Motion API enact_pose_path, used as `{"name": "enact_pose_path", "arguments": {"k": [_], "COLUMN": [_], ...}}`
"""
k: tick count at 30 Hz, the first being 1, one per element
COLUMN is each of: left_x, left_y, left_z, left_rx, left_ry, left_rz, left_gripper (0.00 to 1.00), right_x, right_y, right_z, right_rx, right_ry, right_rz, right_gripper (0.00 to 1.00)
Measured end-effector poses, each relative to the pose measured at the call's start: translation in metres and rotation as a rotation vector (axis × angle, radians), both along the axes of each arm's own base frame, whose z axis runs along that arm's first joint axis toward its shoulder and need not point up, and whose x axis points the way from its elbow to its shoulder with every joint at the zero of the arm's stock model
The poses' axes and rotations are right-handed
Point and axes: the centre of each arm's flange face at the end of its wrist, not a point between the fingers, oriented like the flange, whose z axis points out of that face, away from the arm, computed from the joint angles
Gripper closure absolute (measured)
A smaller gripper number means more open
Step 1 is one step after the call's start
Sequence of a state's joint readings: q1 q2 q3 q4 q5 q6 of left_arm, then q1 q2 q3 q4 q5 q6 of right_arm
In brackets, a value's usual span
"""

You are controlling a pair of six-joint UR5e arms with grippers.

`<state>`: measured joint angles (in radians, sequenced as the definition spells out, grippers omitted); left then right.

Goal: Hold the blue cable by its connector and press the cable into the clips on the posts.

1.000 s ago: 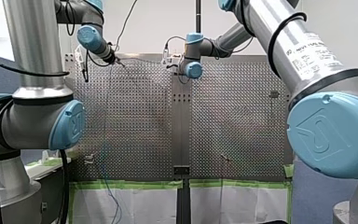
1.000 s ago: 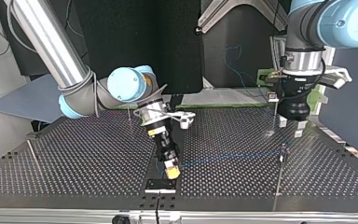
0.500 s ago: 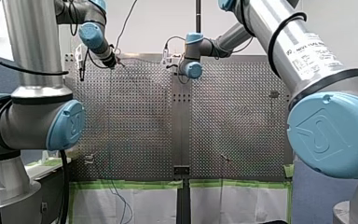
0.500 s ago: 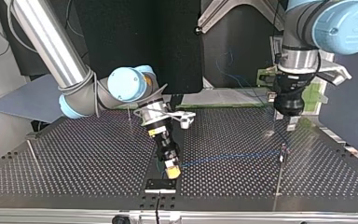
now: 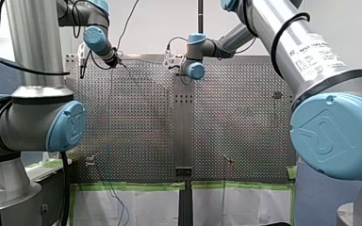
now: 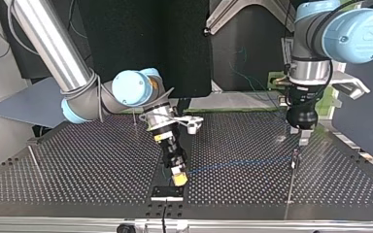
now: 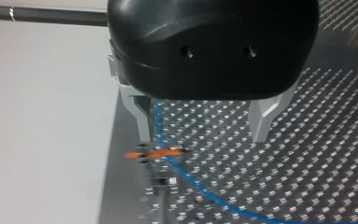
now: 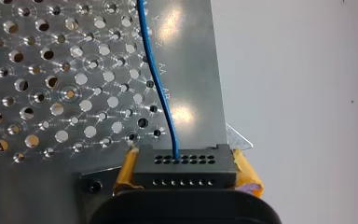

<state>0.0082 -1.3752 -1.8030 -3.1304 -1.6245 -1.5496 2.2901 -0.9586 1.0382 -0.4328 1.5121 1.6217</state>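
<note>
Right gripper (image 8: pixel 186 179) is clamped tight, yellow pads (image 8: pixel 247 170) on either side of the black connector (image 8: pixel 184 162), low over the perforated table (image 6: pixel 77 160), and the blue cable (image 8: pixel 160 88) runs out of the connector's face. Left gripper (image 7: pixel 201 136) hangs with its metal fingers (image 7: pixel 261 116) spread wide, holding nothing. The cable passes just beside one finger and across the orange clip (image 7: pixel 156 153) below.

connector (image 8: pixel 185 167) between right fingers (image 8: pixel 247 176), cable (image 7: pixel 159 122) beside left fingers (image 7: pixel 140 116)
</note>
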Motion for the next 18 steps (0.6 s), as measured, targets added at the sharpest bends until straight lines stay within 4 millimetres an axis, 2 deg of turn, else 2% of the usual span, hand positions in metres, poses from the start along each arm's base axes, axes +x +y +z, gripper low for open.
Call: {"name": "enact_pose_path", "arguments": {"k": [18], "left_x": [0.0027], "left_y": [-0.0006], "left_z": [0.0103], "left_rx": [0.014], "left_ry": [-0.034], "left_rz": [-0.001], "left_gripper": [0.0], "right_x": [0.0005], "right_y": [0.0006], "right_z": [-0.0006], "right_rx": [0.002], "right_ry": [0.002], "right_rz": [0.002], "right_gripper": [1.0]}}
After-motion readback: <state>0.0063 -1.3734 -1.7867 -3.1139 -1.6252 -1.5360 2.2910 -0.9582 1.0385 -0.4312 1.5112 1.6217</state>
